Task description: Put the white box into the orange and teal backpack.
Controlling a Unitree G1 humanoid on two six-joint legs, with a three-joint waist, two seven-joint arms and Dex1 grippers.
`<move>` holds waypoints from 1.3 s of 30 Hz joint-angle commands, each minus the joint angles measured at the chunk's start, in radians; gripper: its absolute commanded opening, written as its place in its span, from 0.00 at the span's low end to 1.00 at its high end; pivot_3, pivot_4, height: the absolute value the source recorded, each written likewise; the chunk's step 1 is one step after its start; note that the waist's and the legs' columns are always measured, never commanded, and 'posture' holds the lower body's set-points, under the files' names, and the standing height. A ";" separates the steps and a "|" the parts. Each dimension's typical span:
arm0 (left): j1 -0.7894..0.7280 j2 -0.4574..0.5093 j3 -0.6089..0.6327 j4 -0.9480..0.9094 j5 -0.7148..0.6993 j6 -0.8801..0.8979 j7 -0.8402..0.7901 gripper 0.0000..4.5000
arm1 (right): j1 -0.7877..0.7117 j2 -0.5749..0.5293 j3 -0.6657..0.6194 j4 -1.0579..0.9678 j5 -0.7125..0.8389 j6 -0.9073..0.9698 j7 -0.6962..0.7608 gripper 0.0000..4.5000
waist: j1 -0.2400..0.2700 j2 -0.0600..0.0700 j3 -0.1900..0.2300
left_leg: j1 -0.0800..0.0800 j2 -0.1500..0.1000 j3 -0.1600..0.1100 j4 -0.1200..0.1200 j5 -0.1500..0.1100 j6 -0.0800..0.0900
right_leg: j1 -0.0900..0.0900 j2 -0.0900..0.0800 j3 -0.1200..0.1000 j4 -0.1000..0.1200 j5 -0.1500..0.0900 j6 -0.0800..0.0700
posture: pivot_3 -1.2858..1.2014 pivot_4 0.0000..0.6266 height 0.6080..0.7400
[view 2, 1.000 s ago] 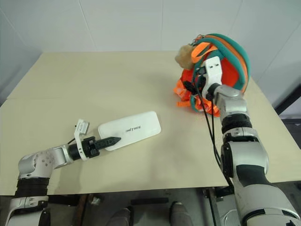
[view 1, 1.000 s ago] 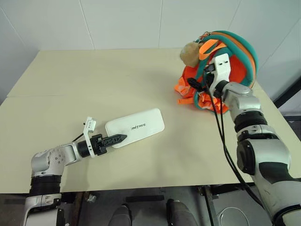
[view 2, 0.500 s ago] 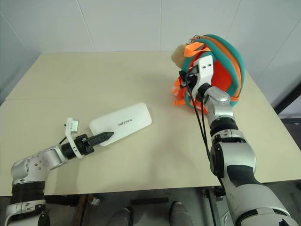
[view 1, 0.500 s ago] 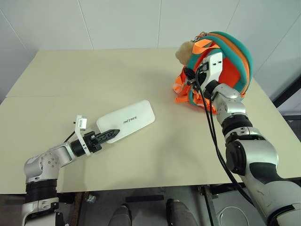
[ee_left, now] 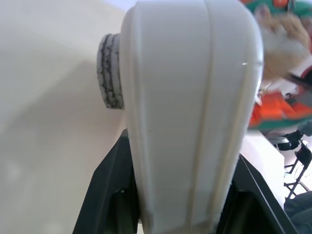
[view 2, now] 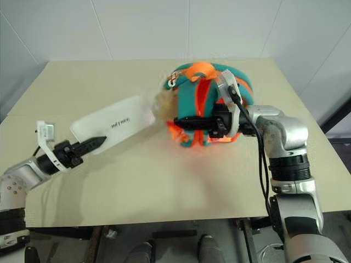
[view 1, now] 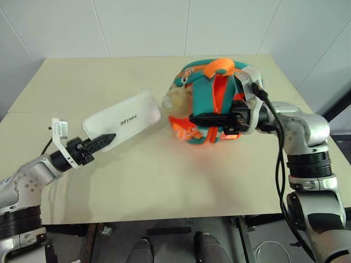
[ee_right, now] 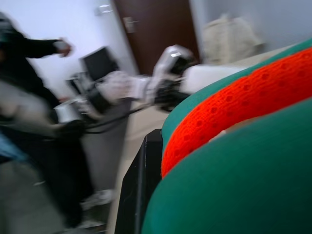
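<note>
In the left eye view the left gripper point(view 1: 104, 139) held the box point(view 1: 122, 119) by its near-left end, clear of the table point(view 1: 164, 181); the box's long axis ran from that grip up toward the far right, its free end pointing at the backpack point(view 1: 211, 101) and stopping just short of the plush toy point(view 1: 174, 99) on the pack's left side. The right gripper point(view 1: 200, 116) pointed left across the pack's near face, clamped on a teal strap, the pack at mid-table. The right eye view confirmed the same line: box left, pack right, near but apart, with no opening visible on the side facing the box. In the left wrist view the box point(ee_left: 190, 112) stood pinched edge-on between the two black fingers point(ee_left: 109, 190), the pack blurred beyond its far end. In the right wrist view teal and orange strap webbing lay against one black finger point(ee_right: 141, 190); the other gripper and box showed beyond, and a person stood in the background. Judgement: the left arm carries the insertion, along the box's own axis rightward.
</note>
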 commanded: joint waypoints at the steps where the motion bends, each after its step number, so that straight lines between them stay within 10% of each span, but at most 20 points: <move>1: -0.028 -0.001 0.078 -0.089 -0.098 -0.015 0.009 0.30 | 0.014 -0.070 0.014 -0.078 0.081 0.089 0.075 0.00 | 0.002 0.000 0.000 | 0.000 0.000 0.000 0.000 0.000 0.000 | 0.000 0.000 0.000 0.000 0.000 0.000 | 0.52 0.24 1.00; 25: 0.171 0.149 0.189 -0.403 -0.347 0.005 0.026 0.30 | 0.006 -0.060 0.117 0.140 -0.094 -0.079 0.122 0.00 | 0.004 -0.001 0.000 | 0.000 0.000 0.000 0.004 -0.001 0.001 | 0.000 0.000 0.000 0.000 -0.004 -0.007 | 0.52 0.24 1.00; 39: -0.034 0.273 -0.177 -0.064 0.161 -0.410 -0.253 0.30 | 0.008 -0.044 0.110 0.150 -0.116 -0.095 0.119 0.00 | 0.017 -0.001 0.000 | 0.000 0.001 0.001 0.005 -0.001 0.001 | 0.001 0.000 0.000 -0.001 -0.005 -0.010 | 0.52 0.24 1.00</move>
